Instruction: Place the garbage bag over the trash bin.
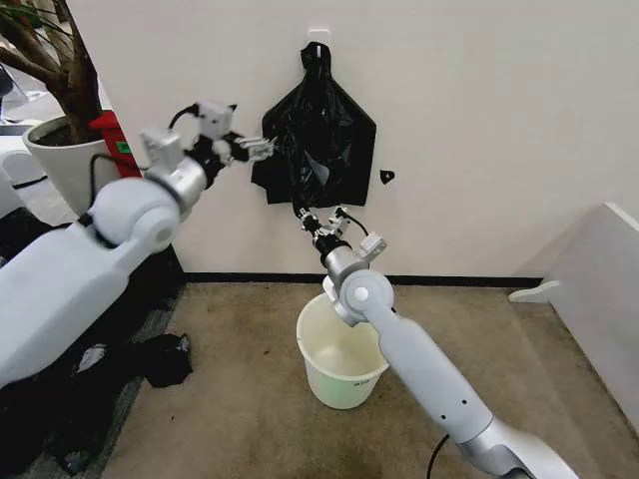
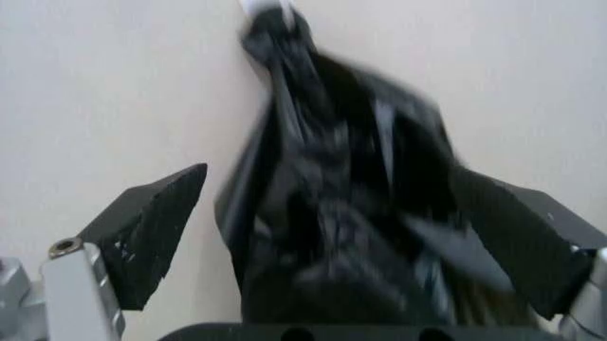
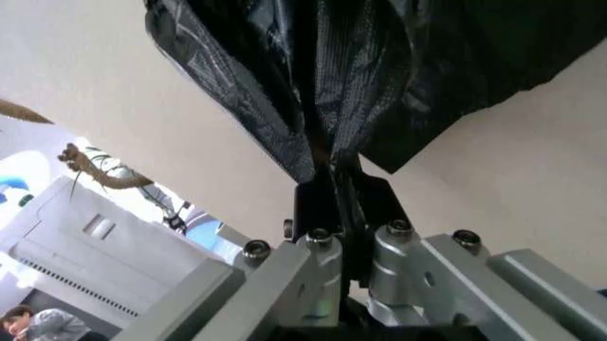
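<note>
Right gripper [image 1: 303, 214] pinches garbage bag [image 1: 318, 130] — left gripper [image 1: 262, 148] spread; trash bin [image 1: 339, 364] below.

No readable text anywhere; only a small dark label on the trash bin [image 1: 340, 360], near its rim, too tiny to make out

Brown carpeted floor [image 1: 240, 399], cream trash bin [image 1: 339, 364] standing on it, crumpled black plastic [image 1: 160, 359] lying nearby

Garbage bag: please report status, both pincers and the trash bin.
Right pincer shut on garbage bag bottom edge, bag hanging from wall hook. Left pincer open at bag's side. Trash bin on floor below, unlined. Nothing in the way.
</note>
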You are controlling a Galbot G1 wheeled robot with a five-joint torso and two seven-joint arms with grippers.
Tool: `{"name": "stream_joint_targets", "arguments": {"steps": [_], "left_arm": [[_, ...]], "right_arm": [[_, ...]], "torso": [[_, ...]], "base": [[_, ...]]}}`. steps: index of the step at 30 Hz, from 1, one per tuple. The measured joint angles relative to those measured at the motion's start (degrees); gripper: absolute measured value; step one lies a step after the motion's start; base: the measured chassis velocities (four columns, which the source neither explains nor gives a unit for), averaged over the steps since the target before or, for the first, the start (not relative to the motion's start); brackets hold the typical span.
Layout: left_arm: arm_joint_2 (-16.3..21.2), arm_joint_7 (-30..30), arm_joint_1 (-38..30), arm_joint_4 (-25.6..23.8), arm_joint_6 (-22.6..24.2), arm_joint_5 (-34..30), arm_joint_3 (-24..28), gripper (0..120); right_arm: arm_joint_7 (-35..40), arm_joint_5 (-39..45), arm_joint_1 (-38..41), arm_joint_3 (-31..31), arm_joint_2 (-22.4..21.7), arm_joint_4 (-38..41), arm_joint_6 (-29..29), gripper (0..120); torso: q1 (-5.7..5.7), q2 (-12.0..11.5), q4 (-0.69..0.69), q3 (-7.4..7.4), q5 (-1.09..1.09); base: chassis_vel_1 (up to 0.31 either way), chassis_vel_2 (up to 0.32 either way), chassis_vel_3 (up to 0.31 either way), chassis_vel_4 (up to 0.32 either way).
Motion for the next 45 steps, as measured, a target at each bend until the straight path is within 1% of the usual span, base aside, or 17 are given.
{"name": "stream_joint_targets", "arguments": {"steps": [1,2,3,5,6,7,9,11,15,21,30,35,36,40,41,45], "left_arm": [[0.04,1.62,-0.79,0.11,3.24,1.94,0.75,100],[0.04,1.62,-0.79,0.11,3.24,1.94,0.75,100],[0.22,3.18,-1.25,-0.09,6.34,4.12,1.07,100],[0.38,5.47,-2.11,-0.38,10.14,7.17,1.76,100],[0.37,5.66,-2.23,-0.40,10.50,7.47,1.87,100],[-0.17,6.51,-3.52,-0.23,13.31,9.52,3.37,100],[-0.32,6.61,-3.80,-0.13,13.68,9.76,3.66,100],[-2.41,7.62,-6.79,1.52,15.88,12.15,7.34,100],[-5.17,9.30,-9.79,4.25,17.41,15.22,10.91,100],[-6.32,11.88,-10.56,6.67,18.25,18.87,12.02,100],[-8.70,10.91,-10.72,10.08,15.47,20.53,12.84,100],[-10.51,12.46,-11.73,12.63,14.02,24.43,13.58,100],[-10.51,12.46,-11.73,12.63,14.02,24.43,13.58,100],[-11.57,14.08,-12.43,14.11,12.90,28.26,14.30,100],[-12.05,14.52,-12.65,14.75,12.38,30.01,14.55,100],[-12.76,14.69,-13.04,15.65,12.61,32.72,14.64,100]], "right_arm": [[-0.03,0.01,-0.34,0.27,-0.27,0.26,-0.06,0],[-0.03,0.01,-0.34,0.27,-0.27,0.26,-0.06,0],[-0.09,0.03,-0.64,0.51,-0.48,0.51,-0.13,0],[-0.36,0.04,-1.06,0.87,-0.77,0.68,-0.23,0],[-0.40,0.04,-1.10,0.91,-0.79,0.69,-0.24,0],[-0.76,0.04,-1.39,1.19,-0.93,0.73,-0.32,0],[-0.80,0.04,-1.43,1.23,-0.94,0.74,-0.34,0],[-1.18,0.04,-1.87,1.51,-0.95,1.01,-0.45,0],[-1.75,-0.23,-2.10,1.51,-0.52,1.12,-0.63,0],[-1.87,-0.41,-2.09,1.29,-0.24,0.98,-0.64,0],[-2.21,-0.40,-2.04,1.24,-0.20,0.72,-0.68,0],[-2.51,-0.50,-2.14,1.25,-0.13,0.54,-0.70,0],[-2.51,-0.50,-2.14,1.25,-0.13,0.54,-0.70,0],[-2.66,-0.59,-2.30,1.29,-0.18,0.54,-0.71,0],[-2.70,-0.66,-2.36,1.30,-0.18,0.55,-0.71,0],[-2.75,-0.78,-2.48,1.35,-0.15,0.55,-0.71,0]], "torso": [[0.00,0.00,0.01,0.00,-0.02],[0.00,0.00,0.01,0.00,-0.02],[0.00,0.00,0.02,0.00,-0.02],[0.00,0.00,0.04,0.00,-0.02],[0.00,0.00,0.04,0.00,-0.02],[0.00,0.00,0.05,-0.01,-0.01],[0.00,0.00,0.05,-0.01,-0.01],[0.00,0.00,0.01,-0.01,0.00],[0.00,0.00,-0.01,-0.01,-0.01],[0.00,0.00,0.03,-0.01,-0.02],[0.00,0.00,0.01,-0.01,-0.02],[0.00,-0.01,0.01,0.00,-0.02],[0.00,-0.01,0.01,0.00,-0.02],[0.00,-0.01,0.01,-0.01,-0.01],[0.00,0.00,0.01,-0.01,-0.01],[0.00,-0.01,0.01,0.00,-0.01]], "base": [[0.000,0.000,0.000,0.000],[0.000,0.000,0.000,0.000],[0.000,0.000,0.000,0.000],[0.000,0.000,0.000,0.000],[0.000,0.000,0.000,0.000],[0.000,0.000,0.000,0.000],[0.000,0.000,0.000,0.000],[0.000,0.000,0.000,0.000],[0.000,0.000,0.000,0.000],[0.000,0.000,0.000,0.000],[0.000,0.000,0.000,0.000],[0.000,0.000,0.000,0.000],[0.000,0.000,0.000,0.000],[0.000,0.000,0.000,0.000],[0.000,0.000,0.000,0.000],[0.000,0.000,0.000,0.000]]}}
